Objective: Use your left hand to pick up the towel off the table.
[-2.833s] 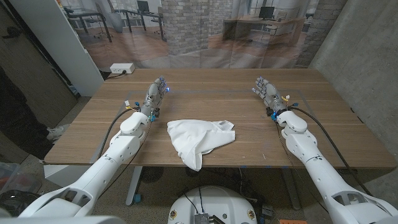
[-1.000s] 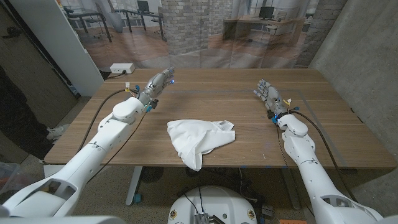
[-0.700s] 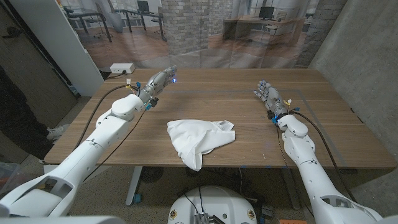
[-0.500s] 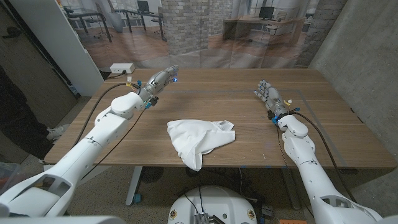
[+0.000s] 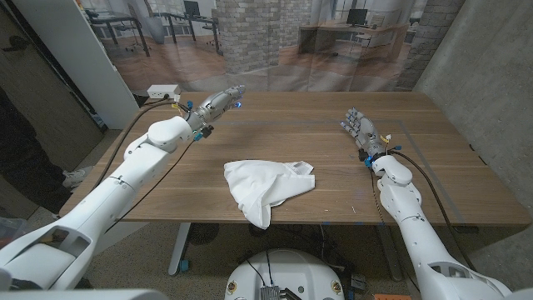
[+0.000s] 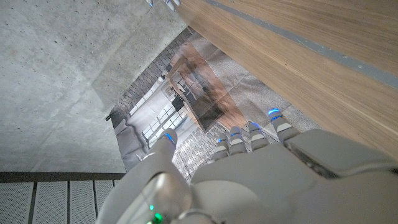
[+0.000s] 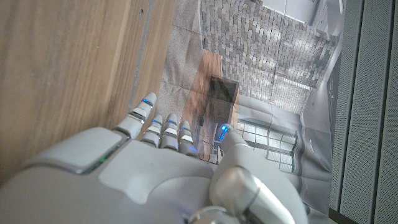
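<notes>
At the far left of the head view a person's dark trouser leg and pale shoe (image 5: 73, 176) stand on the floor beside the tabletop (image 5: 275, 133), next to a tall white panel (image 5: 79, 50). A white power strip (image 5: 163, 91) with its cable lies on the tabletop's far left corner.

The left robot hand (image 5: 218, 103) is raised over the far left part of the tabletop, its fingers stretched out and pointing toward the far edge, blue lights showing at the fingertips (image 5: 239, 103). It holds nothing and touches nothing; its fingers lie side by side and slightly apart. In the left wrist view the same robot hand (image 6: 249, 168) shows from behind, fingers extended past the wooden edge toward the printed backdrop of an office with brick columns (the view is turned, so the wood sits above).

The white towel (image 5: 266, 188) lies crumpled near the middle of the tabletop, toward the near edge, with one corner drooping just over that edge. It is well apart from both hands.

The right robot hand (image 5: 359, 130) is raised over the right part of the tabletop, fingers straight and a little spread, pointing toward the far edge, holding nothing; its palm does not touch the wood. In the right wrist view this robot hand (image 7: 161, 155) shows extended fingers with blue lit tips beside the wood grain. A grey concrete wall (image 5: 483, 75) stands at the right.
</notes>
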Controlling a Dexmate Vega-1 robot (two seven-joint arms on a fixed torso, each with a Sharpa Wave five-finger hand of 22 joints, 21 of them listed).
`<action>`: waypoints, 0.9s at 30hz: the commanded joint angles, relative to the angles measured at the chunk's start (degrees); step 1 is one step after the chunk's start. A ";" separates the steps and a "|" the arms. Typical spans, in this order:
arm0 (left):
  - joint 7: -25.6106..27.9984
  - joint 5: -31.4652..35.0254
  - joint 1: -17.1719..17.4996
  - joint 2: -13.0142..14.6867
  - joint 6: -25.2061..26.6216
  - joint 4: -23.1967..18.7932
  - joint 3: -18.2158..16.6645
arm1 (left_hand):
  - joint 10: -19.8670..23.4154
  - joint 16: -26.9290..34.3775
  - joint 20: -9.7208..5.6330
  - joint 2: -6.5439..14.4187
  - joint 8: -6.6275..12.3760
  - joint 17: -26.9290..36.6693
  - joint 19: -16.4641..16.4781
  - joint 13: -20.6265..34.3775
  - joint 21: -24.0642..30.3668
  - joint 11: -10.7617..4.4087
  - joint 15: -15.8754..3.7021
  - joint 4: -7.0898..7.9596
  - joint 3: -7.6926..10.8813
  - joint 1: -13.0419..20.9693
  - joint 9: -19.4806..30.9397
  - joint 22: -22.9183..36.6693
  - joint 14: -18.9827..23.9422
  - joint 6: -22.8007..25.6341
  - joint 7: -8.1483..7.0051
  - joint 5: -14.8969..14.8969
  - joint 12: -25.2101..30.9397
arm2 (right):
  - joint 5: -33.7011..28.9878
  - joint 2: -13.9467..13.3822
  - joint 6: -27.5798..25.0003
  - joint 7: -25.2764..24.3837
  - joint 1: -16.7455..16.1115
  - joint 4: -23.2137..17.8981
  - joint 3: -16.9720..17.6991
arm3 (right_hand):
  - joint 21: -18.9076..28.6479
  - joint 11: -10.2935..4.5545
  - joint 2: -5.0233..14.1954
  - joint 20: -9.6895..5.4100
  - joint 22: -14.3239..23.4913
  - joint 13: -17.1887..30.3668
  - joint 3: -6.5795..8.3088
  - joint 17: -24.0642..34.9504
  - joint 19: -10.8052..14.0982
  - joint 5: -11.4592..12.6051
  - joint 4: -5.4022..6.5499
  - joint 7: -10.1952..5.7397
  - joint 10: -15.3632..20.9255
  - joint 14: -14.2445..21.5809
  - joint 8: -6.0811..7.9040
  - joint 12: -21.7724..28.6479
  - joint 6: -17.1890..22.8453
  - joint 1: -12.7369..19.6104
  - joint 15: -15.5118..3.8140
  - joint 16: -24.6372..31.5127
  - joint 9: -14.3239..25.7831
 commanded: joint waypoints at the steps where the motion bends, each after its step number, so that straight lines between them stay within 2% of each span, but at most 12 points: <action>1: -2.36 2.42 -1.41 1.34 0.23 -2.06 1.02 | -0.33 -0.04 0.50 -0.48 -0.08 0.30 -0.06 0.25 -0.34 0.15 0.07 -0.76 0.08 0.55 0.07 0.32 -0.26 -0.16 0.08 -0.21 0.05 | 0.10 0.18 0.63 0.23 0.66 1.22 0.09 | 0.33 0.10 -0.18 0.24 0.28 0.11 0.40 0.12 0.41 0.33 0.19 0.33 0.37 0.30 0.27 0.40 0.34 0.11 0.27 0.42 0.26; 27: -7.77 7.33 -4.51 2.79 -1.12 -5.43 3.59 | -0.63 -0.07 0.63 -1.79 -0.24 0.34 -0.08 0.29 -0.58 0.32 0.03 -2.42 -0.28 1.73 0.11 0.36 -0.49 -0.62 0.33 -0.15 -0.15 | 0.23 0.80 1.65 -0.15 0.64 1.97 0.21 | 0.34 0.18 -0.30 0.26 0.28 0.12 0.42 0.11 0.45 0.34 0.27 0.33 0.45 0.37 0.27 0.39 0.41 0.01 0.28 0.39 0.26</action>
